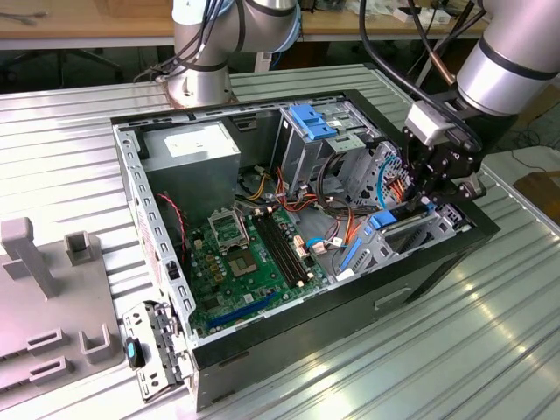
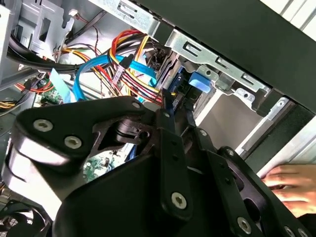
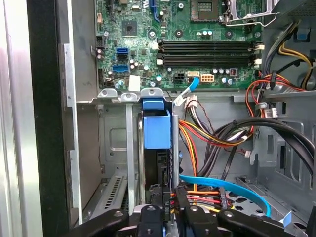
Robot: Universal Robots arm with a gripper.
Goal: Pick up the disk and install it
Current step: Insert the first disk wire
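1. Fingers of my black gripper (image 3: 168, 210) release the dark, blue-railed disk (image 3: 157, 136), standing edge-on in the grey metal cage (image 3: 116, 148) at the case's front corner.
2. Risk, I judge: bundled coloured cables (image 3: 212, 140) beside it could snag; tilt would jam the rails.

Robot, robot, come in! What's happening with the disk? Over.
Gripper low over drive bay, at the disk. Disk on edge in bay slot. Cable bundle crowds beside it.

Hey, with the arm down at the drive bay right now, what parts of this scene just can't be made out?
- The disk: in the first wrist view, its lower end hides behind the gripper.
- Gripper fingertips: in the exterior view, too small to judge.
- A hand: cut off by the second wrist view's edge.
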